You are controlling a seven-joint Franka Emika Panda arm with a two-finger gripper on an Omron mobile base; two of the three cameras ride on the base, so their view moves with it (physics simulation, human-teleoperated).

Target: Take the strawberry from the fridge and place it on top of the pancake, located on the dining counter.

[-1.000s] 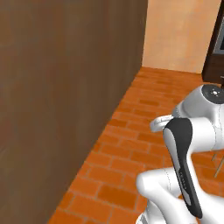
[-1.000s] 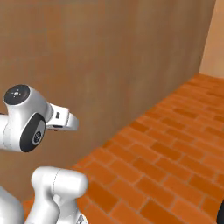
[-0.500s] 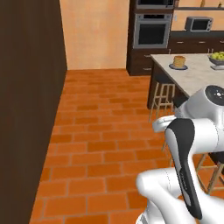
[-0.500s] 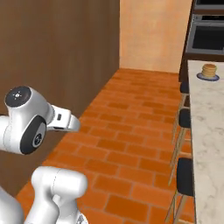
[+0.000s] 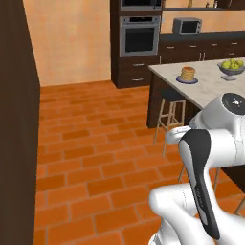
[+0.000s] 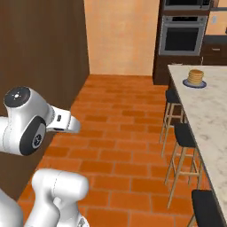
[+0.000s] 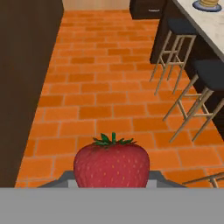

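Item: strawberry (image 7: pixel 111 164), clasped in the hand (image 7: pixel 111 181). Base has swung round (wall now at the left edge); pancake (image 6: pixel 195 77) ahead on tabletop (image 6: pixel 213 115), far off.

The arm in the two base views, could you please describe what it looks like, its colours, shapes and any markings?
The arm is glossy white, built of rounded, bulbous segments. A long black strip with rounded ends runs down one link. The joints end in dark grey round caps, and the top caps carry small dots. A short white block juts from the shoulder. No cables are visible.
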